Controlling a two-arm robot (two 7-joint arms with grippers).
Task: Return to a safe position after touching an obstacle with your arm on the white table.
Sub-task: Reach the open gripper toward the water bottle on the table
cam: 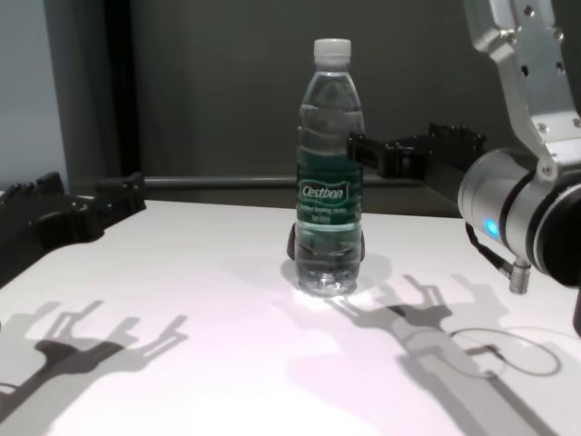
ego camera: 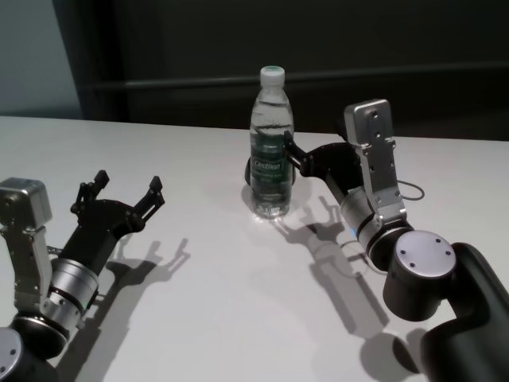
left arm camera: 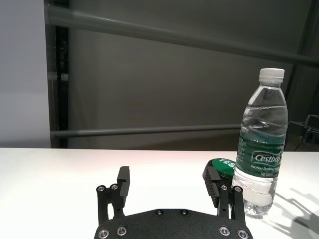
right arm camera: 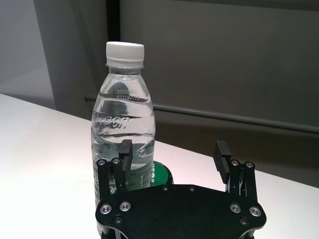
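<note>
The bottle (ego camera: 270, 143) stands dead upright mid-table (ego camera: 199, 302), long axis vertical, white cap up, Cestbon label facing the robot. Right claw (ego camera: 296, 157) sits just beside it, fingers spread wide, gripping nothing. Left claw (ego camera: 127, 191) hangs open and empty too, well off to the left.

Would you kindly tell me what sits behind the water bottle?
A small dark rounded object with a green top sits behind the water bottle on the white table; the bottle covers most of it.

White table (ego camera: 199, 302) carries upright water bottle (ego camera: 270, 147); small dark green-topped lump (left arm camera: 223, 168) just behind bottle.
</note>
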